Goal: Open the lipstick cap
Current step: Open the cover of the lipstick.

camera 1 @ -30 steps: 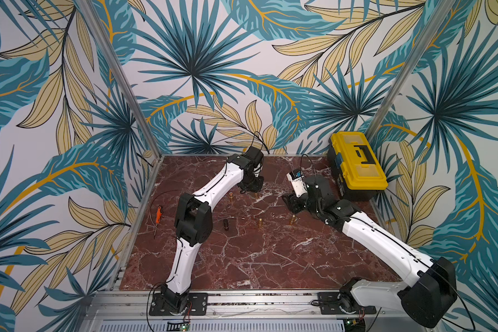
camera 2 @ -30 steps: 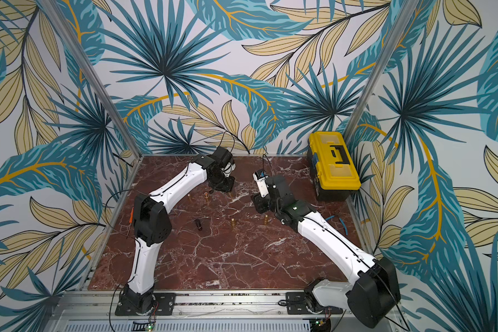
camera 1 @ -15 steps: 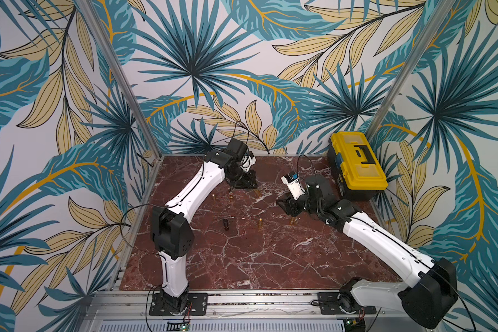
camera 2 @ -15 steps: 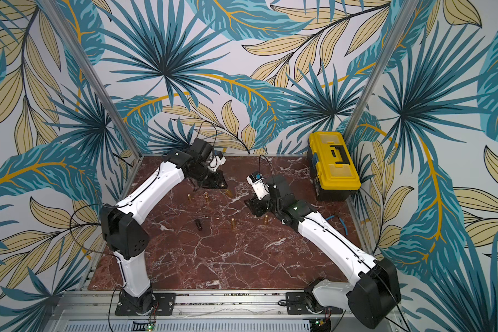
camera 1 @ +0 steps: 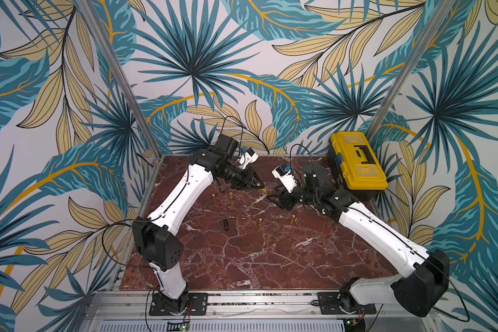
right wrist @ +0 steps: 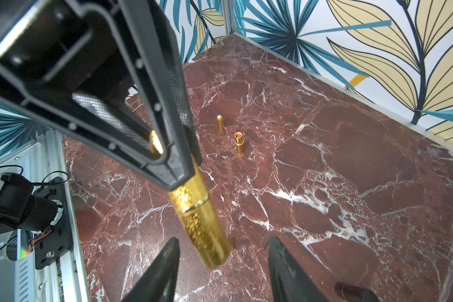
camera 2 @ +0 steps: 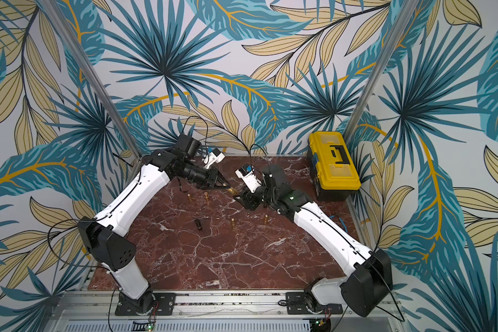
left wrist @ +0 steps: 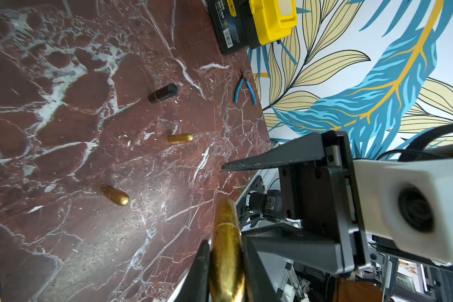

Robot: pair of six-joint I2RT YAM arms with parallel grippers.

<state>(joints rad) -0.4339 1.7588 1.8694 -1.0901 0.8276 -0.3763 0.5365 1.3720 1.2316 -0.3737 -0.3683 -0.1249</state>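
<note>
We look down on a red marble worktop [camera 1: 270, 258] walled with palm-leaf wallpaper. Near its back edge two grippers meet. The left gripper [camera 1: 260, 186] is clamped on one end of a gold lipstick [camera 1: 266, 190] and holds it tilted in the air above the worktop. In the right wrist view its two parts sit joined at a thin seam, so it is not yet opened. The right gripper [right wrist: 222, 238] has its jaws apart, one finger on each side of the lipstick's free end, with a gap on both sides. Below, small gold pieces [camera 1: 260, 222] stand on the worktop and a black tube [camera 1: 226, 224] lies on its side. A yellow toolbox [camera 1: 357, 163] sits in the back right corner.
</note>
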